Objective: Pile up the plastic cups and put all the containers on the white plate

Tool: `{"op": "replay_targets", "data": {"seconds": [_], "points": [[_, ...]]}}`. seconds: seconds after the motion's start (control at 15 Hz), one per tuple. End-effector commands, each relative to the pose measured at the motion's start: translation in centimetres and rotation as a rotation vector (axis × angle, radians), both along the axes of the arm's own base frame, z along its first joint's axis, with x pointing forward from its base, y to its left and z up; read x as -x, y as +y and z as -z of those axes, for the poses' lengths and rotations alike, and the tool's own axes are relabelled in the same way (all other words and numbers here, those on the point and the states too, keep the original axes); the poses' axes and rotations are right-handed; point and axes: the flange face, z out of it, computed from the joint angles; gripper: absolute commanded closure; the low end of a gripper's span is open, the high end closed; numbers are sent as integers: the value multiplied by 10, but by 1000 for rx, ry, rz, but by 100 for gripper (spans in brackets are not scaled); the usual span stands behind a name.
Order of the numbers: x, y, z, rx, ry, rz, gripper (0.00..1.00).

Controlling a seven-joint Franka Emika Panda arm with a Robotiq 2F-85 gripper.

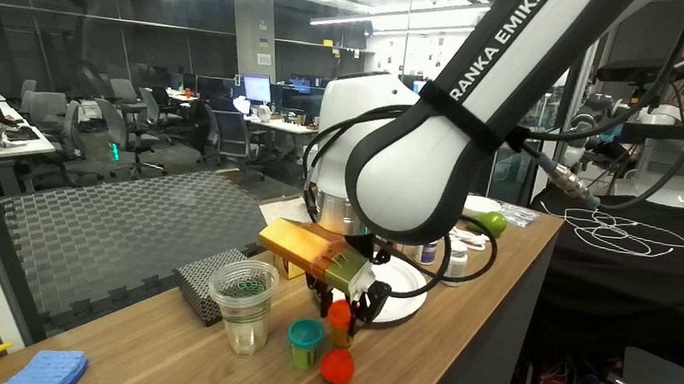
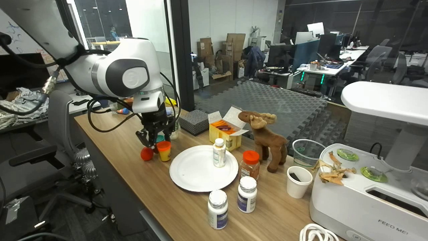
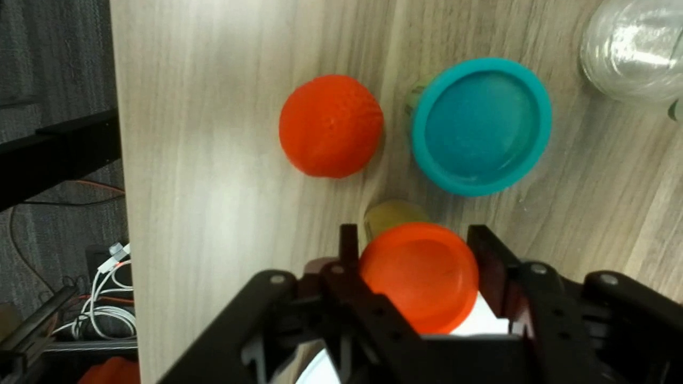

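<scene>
Pincer (image 3: 414, 230): jaws set either side of orange pot (image 3: 421, 277); whether gripped cannot be told.
Orange pot: seen between teal pot (image 3: 480, 128) and plate (image 2: 190, 174).
Cups (image 1: 246, 332): seen apart, one near teal pot, other cup (image 2: 306, 154) near moose (image 2: 271, 139).

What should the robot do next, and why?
Lift the orange-lidded pot onto the plate, first closing the gripper snugly on it if need be: the jaws stand on both sides of its lid, though I can't tell if they grip yet, and the pot is on the table beside the white plate, where it should go.
</scene>
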Motion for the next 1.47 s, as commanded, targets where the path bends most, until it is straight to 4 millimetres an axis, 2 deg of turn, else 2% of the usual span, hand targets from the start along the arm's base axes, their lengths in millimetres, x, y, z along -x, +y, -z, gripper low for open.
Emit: {"op": "replay_targets", "data": {"seconds": [0.0, 0.27, 0.4, 0.73, 1.13, 1.4], "points": [[6, -4, -31, 23, -58, 8, 71], [-11, -23, -44, 22, -63, 16, 71], [-25, -37, -38, 33, -62, 22, 71], [-62, -63, -10, 34, -8, -78, 71], [-106, -71, 11, 94, 7, -84, 71], [-116, -74, 9, 117, 16, -72, 71]]}}
